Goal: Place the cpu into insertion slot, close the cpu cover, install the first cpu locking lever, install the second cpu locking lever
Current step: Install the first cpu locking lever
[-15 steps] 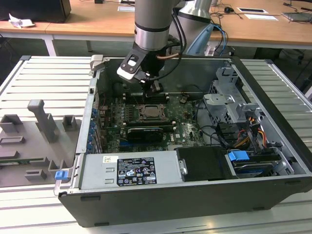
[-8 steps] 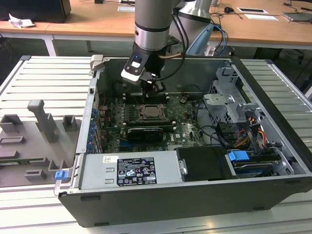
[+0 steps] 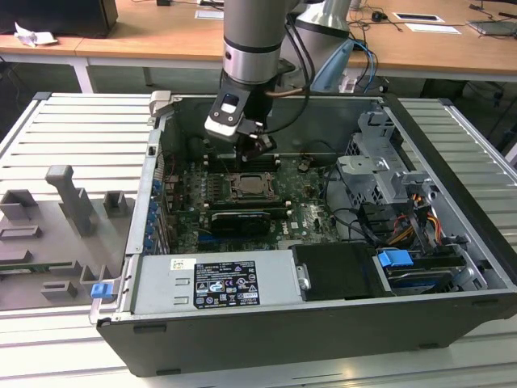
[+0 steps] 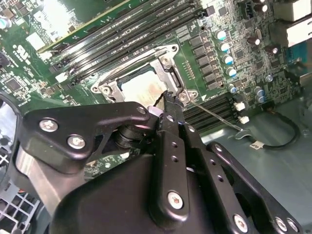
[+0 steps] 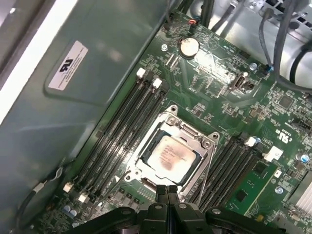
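cpu point(image 5: 168, 155) sitting in socket, cpu cover point(image 5: 191, 130) flat down over it. gripper point(image 5: 168, 187) fingers pinched tight together, tips right at socket edge, thin locking lever point(image 4: 214, 116) just beside.

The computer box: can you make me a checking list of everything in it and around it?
Surface: slatted metal table, carrying the open computer case.
Job's things: cpu lies in place; cpu cover lies closed around it.
Clutter: grey blocks on the table, at the exterior view's left.
Grippers: hand, fingers together, at the cpu cover's edge.
Cables: black cables along the arm; orange and black wires inside the case.
Surroundings: wooden desks behind the table.
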Motion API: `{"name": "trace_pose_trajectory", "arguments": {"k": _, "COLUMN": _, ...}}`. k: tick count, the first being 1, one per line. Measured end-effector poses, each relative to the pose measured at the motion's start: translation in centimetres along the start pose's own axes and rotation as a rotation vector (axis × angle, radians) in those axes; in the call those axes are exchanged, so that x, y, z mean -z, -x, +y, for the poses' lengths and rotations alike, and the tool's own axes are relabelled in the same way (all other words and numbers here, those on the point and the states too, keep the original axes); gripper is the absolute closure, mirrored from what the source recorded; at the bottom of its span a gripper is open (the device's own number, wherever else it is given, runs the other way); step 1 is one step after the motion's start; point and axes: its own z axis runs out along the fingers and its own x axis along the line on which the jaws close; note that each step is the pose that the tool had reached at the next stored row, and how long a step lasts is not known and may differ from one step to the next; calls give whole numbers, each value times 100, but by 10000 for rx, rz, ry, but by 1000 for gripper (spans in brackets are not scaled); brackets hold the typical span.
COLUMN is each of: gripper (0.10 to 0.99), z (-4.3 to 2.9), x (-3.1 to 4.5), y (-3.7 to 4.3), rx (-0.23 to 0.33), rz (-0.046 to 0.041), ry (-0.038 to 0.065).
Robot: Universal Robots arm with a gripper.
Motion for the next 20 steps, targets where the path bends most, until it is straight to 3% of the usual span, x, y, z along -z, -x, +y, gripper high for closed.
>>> {"name": "trace_pose_trajectory", "arguments": {"k": 10, "gripper": 980, "z": 0, "x": 0, "y": 0, "rx": 2118, "rz": 2, "ry": -83}}
{"name": "trace_pose_trajectory", "arguments": {"k": 20, "gripper": 980, "z": 0, "x": 0, "y": 0, "rx": 3184, "rz": 2, "ry": -126}}
